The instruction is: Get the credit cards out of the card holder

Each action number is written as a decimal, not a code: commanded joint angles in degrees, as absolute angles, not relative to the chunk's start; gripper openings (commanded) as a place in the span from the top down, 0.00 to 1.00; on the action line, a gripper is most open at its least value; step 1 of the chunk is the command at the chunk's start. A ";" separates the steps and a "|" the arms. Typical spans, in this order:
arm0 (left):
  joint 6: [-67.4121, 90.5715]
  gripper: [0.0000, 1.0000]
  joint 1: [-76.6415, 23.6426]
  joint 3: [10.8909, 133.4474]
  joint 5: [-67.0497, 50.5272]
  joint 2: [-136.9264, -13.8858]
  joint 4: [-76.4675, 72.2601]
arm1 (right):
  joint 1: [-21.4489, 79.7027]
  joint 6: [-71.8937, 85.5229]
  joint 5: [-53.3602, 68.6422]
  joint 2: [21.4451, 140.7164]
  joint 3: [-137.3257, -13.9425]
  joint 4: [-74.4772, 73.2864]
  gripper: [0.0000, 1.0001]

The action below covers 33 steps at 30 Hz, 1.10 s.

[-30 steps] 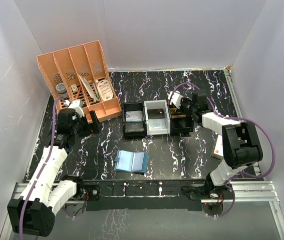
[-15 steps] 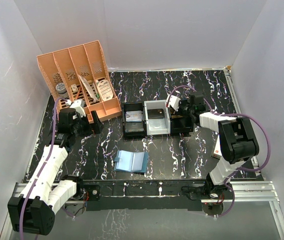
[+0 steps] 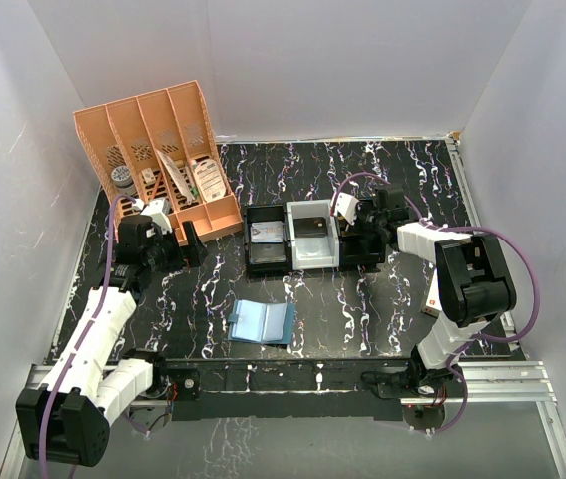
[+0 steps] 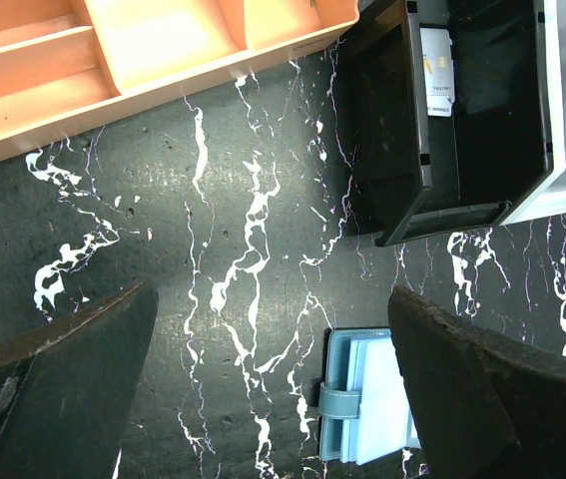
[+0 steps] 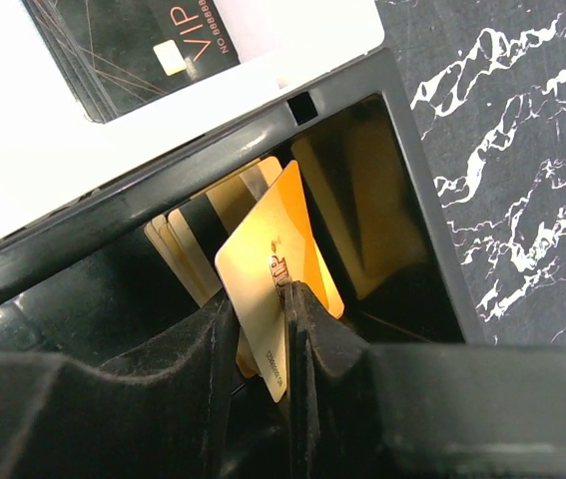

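The right gripper [image 5: 263,299] is letting go of a gold credit card [image 5: 268,244] edge-up inside the black tray [image 5: 417,195]. The left gripper [image 4: 271,294] hangs spread wide above the marbled table [image 4: 213,230]. The teal card holder [image 4: 362,409] lies open beneath it, beside one finger and well apart from the right gripper.

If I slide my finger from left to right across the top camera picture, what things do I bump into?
Orange organizer → blue card holder → white tray → right gripper, letting go of a gold card → small white box with a red mark.
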State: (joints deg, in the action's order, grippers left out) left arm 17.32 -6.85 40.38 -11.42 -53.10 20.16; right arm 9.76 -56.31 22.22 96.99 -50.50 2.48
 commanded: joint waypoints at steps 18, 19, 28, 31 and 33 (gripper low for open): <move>17.14 0.01 -6.63 40.90 -10.99 -54.57 21.18 | 9.89 -54.07 21.46 95.84 -51.77 3.15 0.71; 17.14 0.01 -6.67 40.94 -10.99 -54.58 21.18 | 9.90 -52.97 21.36 95.16 -51.61 3.95 0.71; 17.14 0.01 -6.69 40.99 -11.51 -55.00 21.14 | 10.00 -23.75 21.01 87.27 -50.52 8.42 0.63; 17.14 0.01 -6.68 40.96 -11.58 -55.10 21.12 | 10.18 -7.94 15.61 85.66 -51.02 5.63 0.60; 17.14 0.01 -6.68 41.04 -11.69 -54.95 21.09 | 10.15 0.86 11.20 85.97 -53.51 -0.73 0.59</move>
State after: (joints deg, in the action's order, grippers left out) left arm 17.37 -6.85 40.38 -11.18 -55.09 20.60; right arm 9.87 -22.52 18.90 87.33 -50.74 4.03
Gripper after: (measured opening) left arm 0.986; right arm 0.406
